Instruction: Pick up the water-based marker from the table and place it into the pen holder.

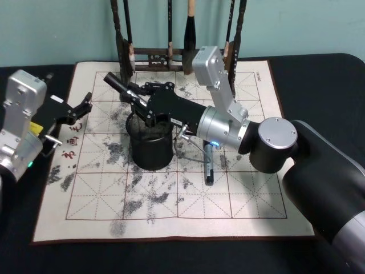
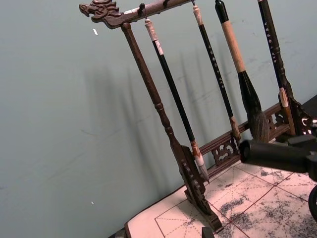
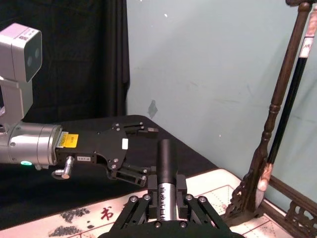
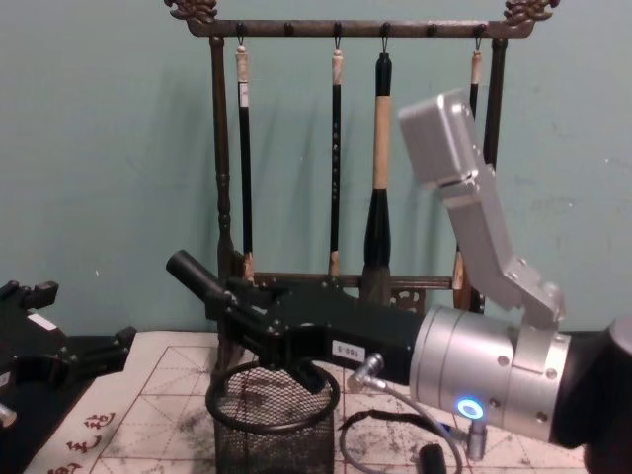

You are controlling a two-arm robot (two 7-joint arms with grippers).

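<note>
The right gripper (image 1: pixel 134 94) is clamping a smooth black cylindrical marker (image 1: pixel 114 82), tilted above the round wire-mesh pen holder (image 1: pixel 151 154). The left gripper (image 1: pixel 84 107) is hovering wide open nearby.

Pen holder (image 1: pixel 151 155) on mat (image 1: pixel 254 191), before brush rack (image 1: pixel 153 57)
</note>
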